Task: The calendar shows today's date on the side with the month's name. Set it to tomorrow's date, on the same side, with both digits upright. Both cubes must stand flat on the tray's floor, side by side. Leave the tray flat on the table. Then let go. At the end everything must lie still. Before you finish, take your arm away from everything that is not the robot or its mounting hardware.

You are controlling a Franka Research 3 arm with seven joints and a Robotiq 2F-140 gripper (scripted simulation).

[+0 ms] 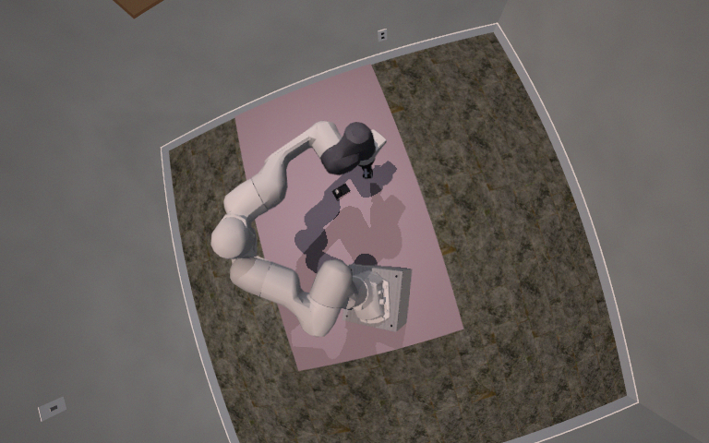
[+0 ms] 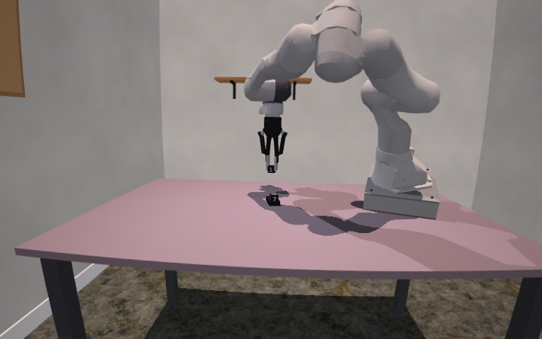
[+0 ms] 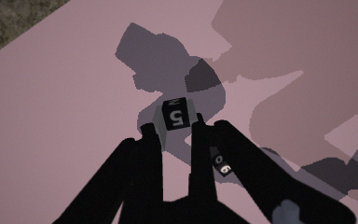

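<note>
My gripper [image 2: 270,167] hangs high above the pink table, shut on a black date cube [image 2: 270,169]. In the wrist view this cube [image 3: 176,114] sits between the fingertips and shows a 5 towards the camera; from the front it shows a 1. The second black cube [image 2: 273,198] stands on the table below and slightly right of the gripper, showing a 7 to the front. It seems to sit in the small dark tray [image 1: 341,190]. In the wrist view that cube [image 3: 223,165] peeks out beside a finger, showing a 6 or a 9. The month's name is not readable.
The robot's grey base block [image 2: 401,200] stands at the right rear of the table. A wall shelf [image 2: 262,80] hangs behind the arm. The arm casts dark shadows over the table around the tray.
</note>
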